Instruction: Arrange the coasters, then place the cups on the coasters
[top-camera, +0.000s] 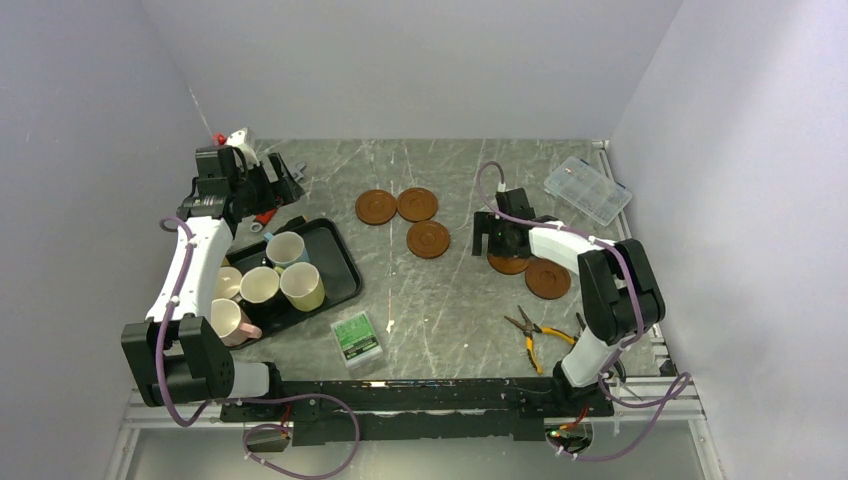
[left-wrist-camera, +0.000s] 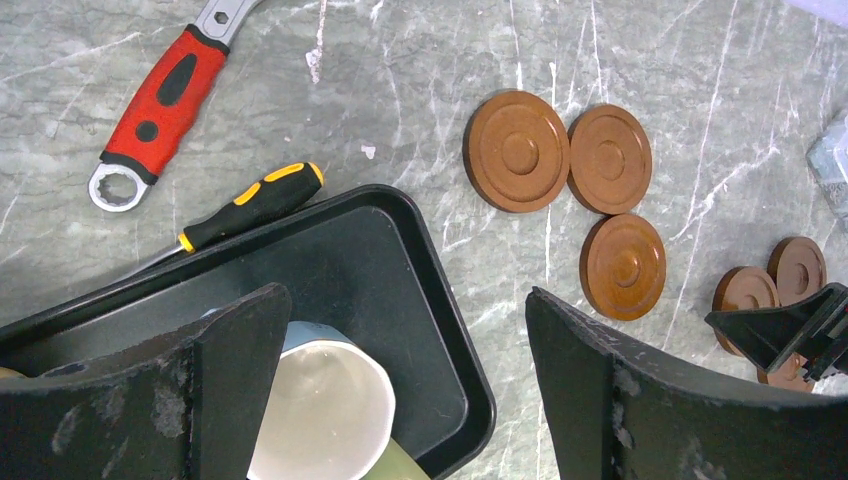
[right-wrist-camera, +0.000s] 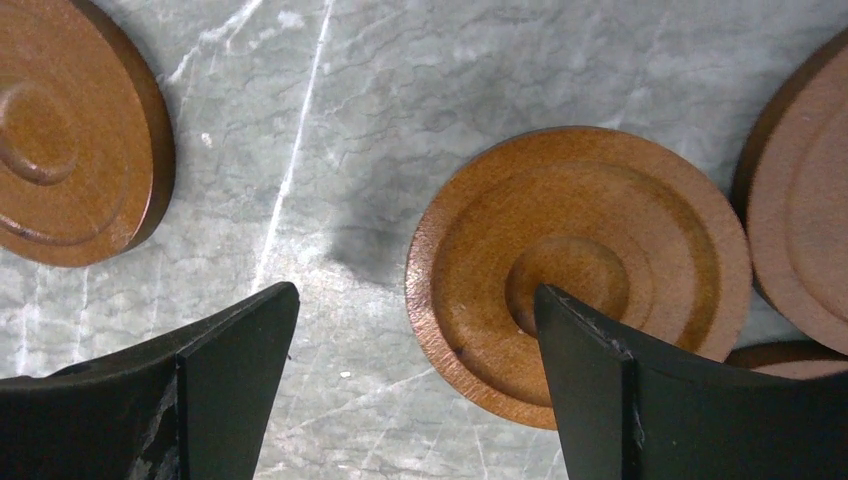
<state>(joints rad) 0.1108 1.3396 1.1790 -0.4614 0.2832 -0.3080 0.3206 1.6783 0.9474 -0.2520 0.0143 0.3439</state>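
Only overhead: pliers (top-camera: 530, 334) near coasters (top-camera: 547, 278).

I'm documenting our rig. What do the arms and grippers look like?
The left arm and right arm have white link shells, boxy black joints and a looping purple cable. The left gripper and right gripper have flat, wedge-shaped black fingers with scuffed edges.

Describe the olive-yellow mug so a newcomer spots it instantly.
Find the black tray on the table's left. Of what stands there, the olive-yellow mug is rightmost, nearest the green box. Its yellow-green outside distinguishes it from the light blue mug behind.
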